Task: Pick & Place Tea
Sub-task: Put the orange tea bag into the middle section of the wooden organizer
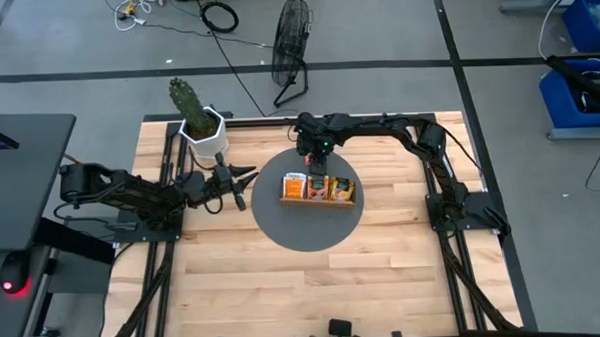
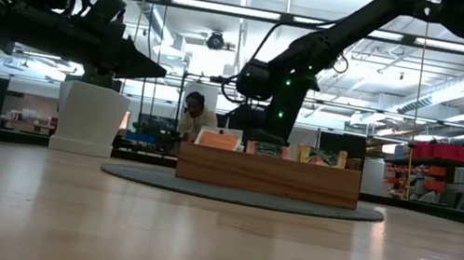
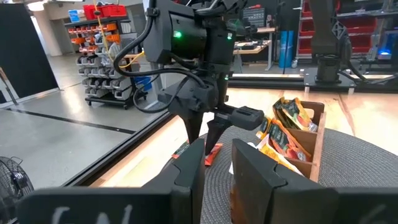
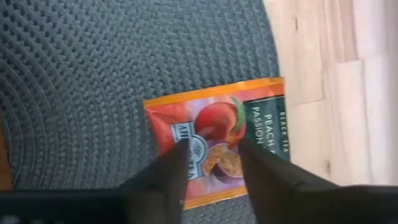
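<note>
Right gripper (image 4: 211,149) fingers parted, straddling loose tea sachet (image 4: 217,140) flat on grey mat (image 4: 74,74), far side of tray (image 1: 318,200) (other sachets already slotted). Pick step: needs descend, close. Left gripper (image 1: 242,180) idles left, grip state unclear.

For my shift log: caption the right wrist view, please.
Right gripper open, poised directly over an orange flat rectangular tea-bag sachet lying on the dark grey woven round mat.

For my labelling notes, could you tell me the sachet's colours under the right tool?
Orange with a dark green end, clearest in the right wrist view: sachet.
</note>
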